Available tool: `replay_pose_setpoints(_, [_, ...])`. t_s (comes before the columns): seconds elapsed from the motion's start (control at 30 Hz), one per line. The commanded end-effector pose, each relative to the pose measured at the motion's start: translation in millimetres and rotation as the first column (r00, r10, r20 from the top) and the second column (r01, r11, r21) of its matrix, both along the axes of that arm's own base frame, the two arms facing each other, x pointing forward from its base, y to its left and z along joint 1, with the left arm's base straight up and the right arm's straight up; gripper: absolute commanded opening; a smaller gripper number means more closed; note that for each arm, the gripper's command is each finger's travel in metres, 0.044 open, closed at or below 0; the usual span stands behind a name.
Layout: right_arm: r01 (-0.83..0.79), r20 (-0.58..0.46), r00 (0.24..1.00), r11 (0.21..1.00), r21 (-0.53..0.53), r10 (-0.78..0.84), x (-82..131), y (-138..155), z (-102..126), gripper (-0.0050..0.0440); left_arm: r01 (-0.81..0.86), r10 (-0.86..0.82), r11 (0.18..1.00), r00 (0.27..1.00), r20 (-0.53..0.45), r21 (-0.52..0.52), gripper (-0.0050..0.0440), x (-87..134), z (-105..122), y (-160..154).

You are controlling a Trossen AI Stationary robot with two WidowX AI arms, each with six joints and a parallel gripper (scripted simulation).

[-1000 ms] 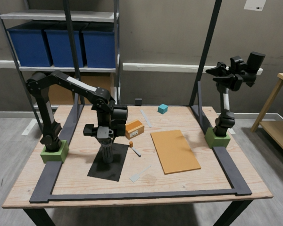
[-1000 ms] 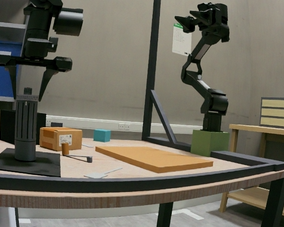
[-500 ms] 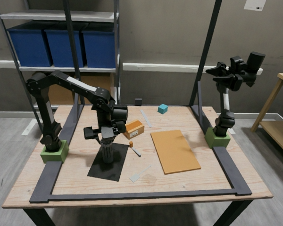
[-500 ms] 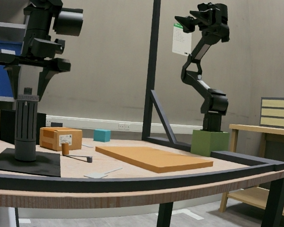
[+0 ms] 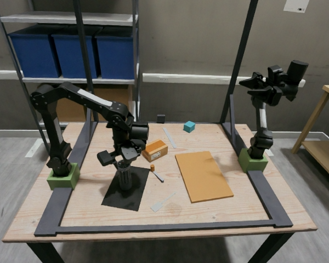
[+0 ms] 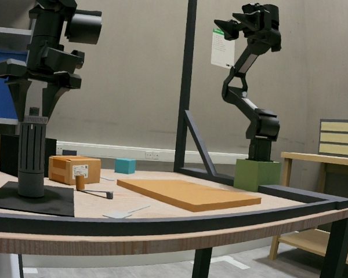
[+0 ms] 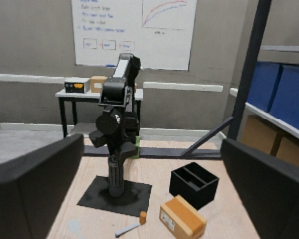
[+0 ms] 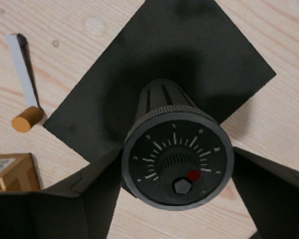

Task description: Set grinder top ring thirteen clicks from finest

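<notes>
Table point(image 5: 147, 217) point(image 6: 156, 245) carries the lot. My left gripper point(image 5: 244, 87) point(image 6: 224, 17) point(image 7: 153, 143) is spread wide, nothing in it, raised at about 2 o'clock from the grinder in the top view. My right gripper point(image 5: 124, 163) point(image 6: 33, 119) point(image 8: 174, 154) points down, partway open, its fingers clasping the ring from opposite sides. Going by the top view, from the grinder: orange board point(image 5: 204, 176) point(image 6: 189, 194), flat, 3 o'clock. Black mat point(image 5: 111, 199) point(image 6: 60, 206) point(image 7: 92, 199) point(image 8: 229, 60) lies under the hand grinder point(image 5: 125, 181) point(image 6: 31, 155) point(image 7: 116, 184) point(image 8: 161, 97), which stands upright on it. Black divided organizer point(image 6: 6, 155) point(image 7: 194, 189) sits at 3 o'clock from the grinder in the left wrist view. Cardboard box point(image 5: 156, 151) point(image 6: 75, 170) point(image 7: 181, 219) point(image 8: 12, 171), between 1 and 2 o'clock; pale strip point(image 5: 169, 137), same way, farther out. Crank point(image 5: 158, 176) point(image 6: 96, 191) point(image 7: 127, 230) point(image 8: 24, 75) with orange knob, off the grinder, 3 o'clock, just beside the mat. Pale spatula point(image 5: 158, 206) point(image 6: 117, 214), 4 o'clock; teal cube point(image 5: 188, 127) point(image 6: 124, 165), 2 o'clock, well apart. Top ring point(image 5: 126, 165) point(image 6: 36, 119) point(image 8: 178, 116) is on the grinder's top; can't tell its click setting. Red dot point(image 8: 193, 175) sits between 1 and 2 o'clock from the hex tip point(image 8: 182, 186) in the right wrist view.
</notes>
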State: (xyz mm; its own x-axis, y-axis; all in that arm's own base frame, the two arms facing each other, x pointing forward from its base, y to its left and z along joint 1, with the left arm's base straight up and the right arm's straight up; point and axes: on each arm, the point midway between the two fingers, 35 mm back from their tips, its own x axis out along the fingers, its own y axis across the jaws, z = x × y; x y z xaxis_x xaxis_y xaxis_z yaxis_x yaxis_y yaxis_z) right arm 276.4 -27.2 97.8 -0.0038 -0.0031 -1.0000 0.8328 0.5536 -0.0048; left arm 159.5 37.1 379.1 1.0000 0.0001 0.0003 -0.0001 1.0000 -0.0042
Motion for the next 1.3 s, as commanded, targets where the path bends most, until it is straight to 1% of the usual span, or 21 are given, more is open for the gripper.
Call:
replay_pose_setpoints(0.0, [-0.085,0.033,0.996,0.996,-0.007,0.086,3.7,0.6,8.4,0.0285,0.001,-0.001,1.0,1.0,0.002,0.009,0.04,0.1,3.3,-0.2])
replay_pose_setpoints(0.37, [-0.322,0.03,0.946,0.947,-0.016,0.323,3.5,0.9,8.4,0.0285,0.001,-0.001,1.0,1.0,0.002,0.009,0.04,0.1,3.3,-0.2])
replay_pose_setpoints(0.43, [-0.322,0.03,0.946,0.947,-0.016,0.323,3.5,0.9,8.4,0.0285,0.001,-0.001,1.0,1.0,0.002,0.009,0.04,0.1,3.3,-0.2])
replay_pose_setpoints(0.57, [-0.4,0.029,0.916,0.916,-0.019,0.4,3.5,1.0,8.4,0.0285,0.001,-0.001,1.0,1.0,0.002,0.009,0.04,0.1,3.3,-0.2])
replay_pose_setpoints(1.07, [-0.413,0.029,0.91,0.91,-0.019,0.414,3.5,1.0,8.4,0.0285,0.001,-0.001,1.0,1.0,0.002,0.009,0.04,0.1,3.3,-0.2])
replay_pose_setpoints(1.2, [-0.409,0.028,0.912,0.912,-0.019,0.409,4.2,0.3,8.3,0.0381,0.001,-0.001,1.0,1.0,0.002,0.009,0.04,0.1,3.3,-0.2])
replay_pose_setpoints(1.23, [-0.409,0.028,0.912,0.912,-0.019,0.409,4.2,0.3,8.3,0.04,0.001,-0.001,1.0,1.0,0.002,0.009,0.04,0.1,3.3,-0.2])
replay_pose_setpoints(1.27, [-0.409,0.028,0.912,0.912,-0.019,0.409,4.2,0.3,8.3,0.04,0.001,-0.001,1.0,1.0,0.002,0.009,0.04,0.1,3.3,-0.2])
